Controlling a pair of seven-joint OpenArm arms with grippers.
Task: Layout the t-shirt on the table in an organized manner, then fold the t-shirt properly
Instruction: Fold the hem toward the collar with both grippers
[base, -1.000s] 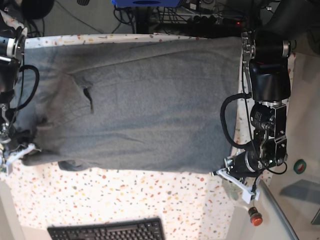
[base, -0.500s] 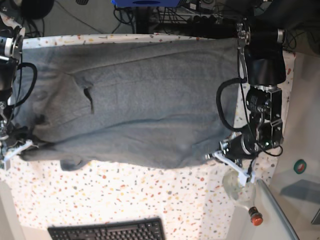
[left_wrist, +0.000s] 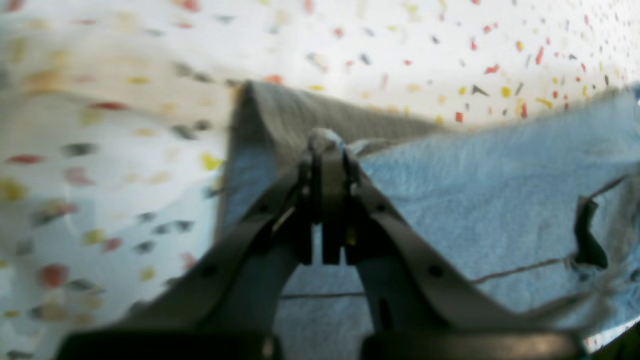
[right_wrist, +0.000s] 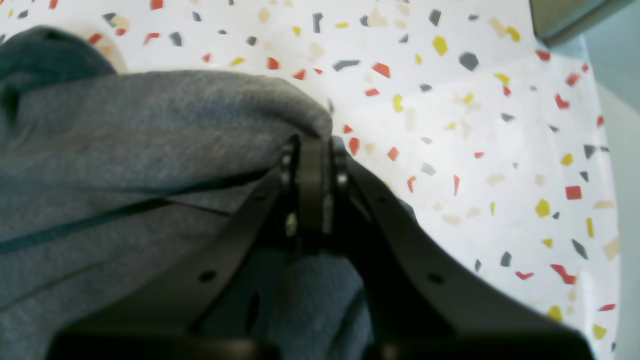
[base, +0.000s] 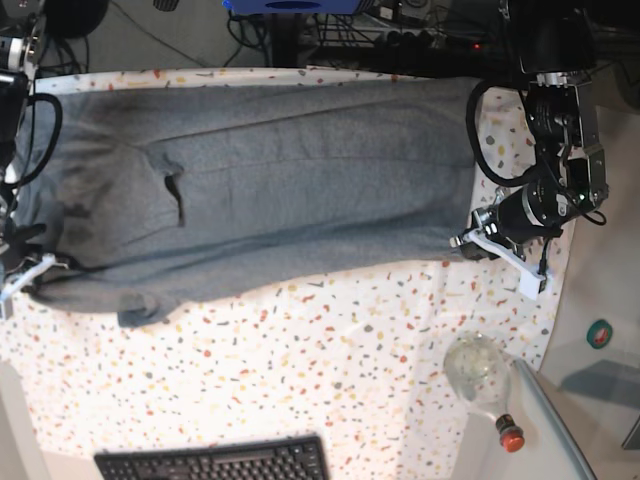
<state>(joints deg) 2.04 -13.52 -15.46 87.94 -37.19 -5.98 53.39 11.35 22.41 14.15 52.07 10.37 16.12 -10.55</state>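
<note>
- Your left gripper is clenched on a corner of the t-shirt; in the left wrist view the fingers are pressed together with grey cloth pinched at their tips.
- In the base view that gripper sits at the shirt's near right corner, just above the table.
- Your right gripper is also clamped shut on the shirt; the right wrist view shows a rounded fold of cloth bunched over its closed tips.
- In the base view the right gripper is at the left edge of the frame, at the shirt's near left corner.
- The shirt lies spread across the far half of the table, stretched sideways between your two grippers.
- Its far edge runs along the table's far edge; its near edge slants, sitting lower at the left than at the right.
- A small dark fold shows in the cloth left of centre, and a short flap of cloth hangs off the near edge close to the left corner.
- The near half of the table is bare speckled cloth.
- A keyboard lies at the near edge of the table, well apart from the shirt.
- A clear bottle with a red cap lies at the near right, apart from the shirt.
</note>
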